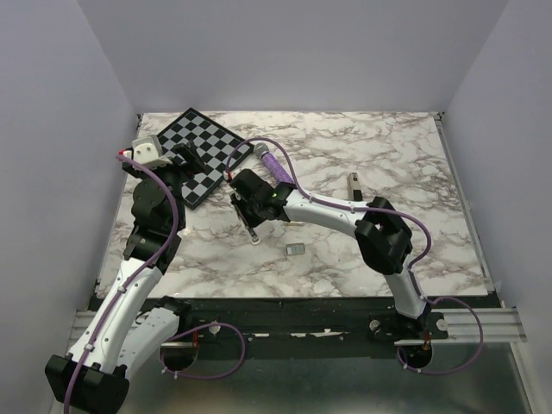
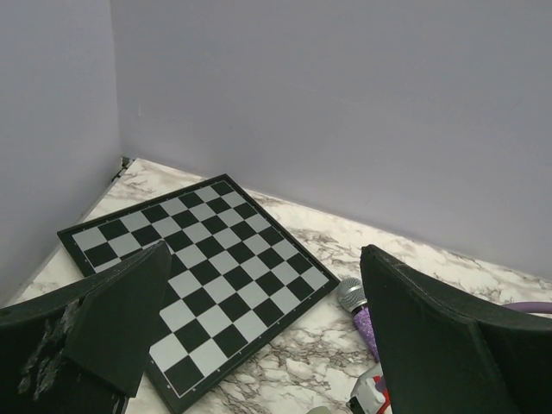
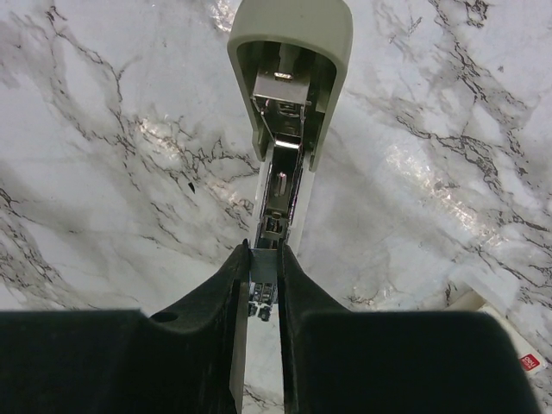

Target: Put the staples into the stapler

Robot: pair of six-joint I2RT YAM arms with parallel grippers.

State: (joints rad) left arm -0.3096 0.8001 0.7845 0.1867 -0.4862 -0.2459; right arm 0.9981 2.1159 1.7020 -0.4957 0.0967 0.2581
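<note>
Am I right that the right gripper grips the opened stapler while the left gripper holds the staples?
No: the left gripper is open and empty, and the top external view shows other staples lying on the table. The right gripper holds a strip of staples over the opened stapler.

Robot lab test cell.
Plain pale walls (image 1: 293, 52) box in a marble-patterned table (image 1: 362, 155) (on three sides); an aluminium rail (image 1: 483, 321) lines its near edge.

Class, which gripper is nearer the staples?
Right. The right gripper, shut on a strip of staples, is just beyond and left of the other staples in the top view. The left gripper is open, far off to the left at the chessboard.
</note>
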